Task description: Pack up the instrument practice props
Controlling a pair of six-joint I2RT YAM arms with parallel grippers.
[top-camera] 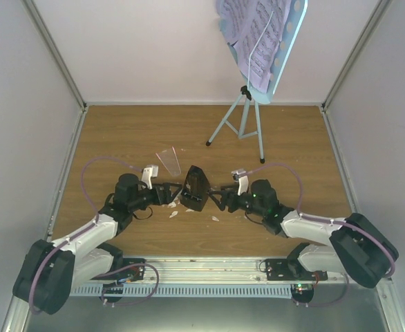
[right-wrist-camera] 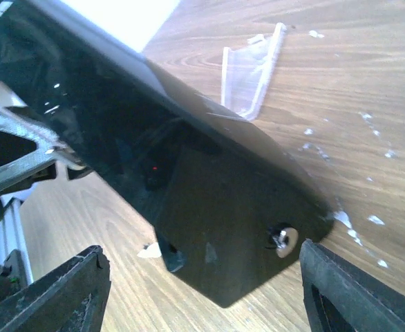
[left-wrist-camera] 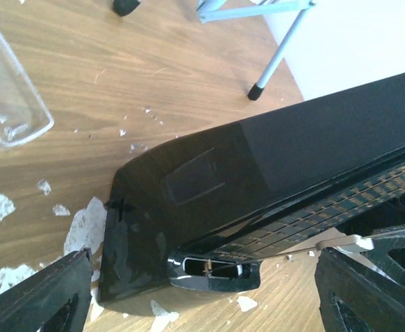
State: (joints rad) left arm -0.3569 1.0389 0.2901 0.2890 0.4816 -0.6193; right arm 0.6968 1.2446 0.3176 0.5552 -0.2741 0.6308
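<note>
The black pyramid metronome (top-camera: 194, 188) stands upright mid-table between my two grippers, with its clear cover (top-camera: 168, 160) off and lying just behind it to the left. My left gripper (top-camera: 175, 196) is open at the metronome's left side. In the left wrist view the metronome (left-wrist-camera: 223, 187) fills the space ahead of the open gripper (left-wrist-camera: 202, 308), and the cover (left-wrist-camera: 9, 97) lies at upper left. My right gripper (top-camera: 216, 194) is open at its right side; the right wrist view shows the metronome's base (right-wrist-camera: 209, 207) between the fingers (right-wrist-camera: 354, 290). The light blue music stand (top-camera: 247, 117) stands at the back right and holds lilac sheet music (top-camera: 252, 31).
Small white crumbs (top-camera: 174, 213) are scattered on the wooden table around the metronome and show in the left wrist view (left-wrist-camera: 85, 228). The stand's tripod feet (left-wrist-camera: 256, 92) rest behind the metronome. White walls enclose the table on three sides.
</note>
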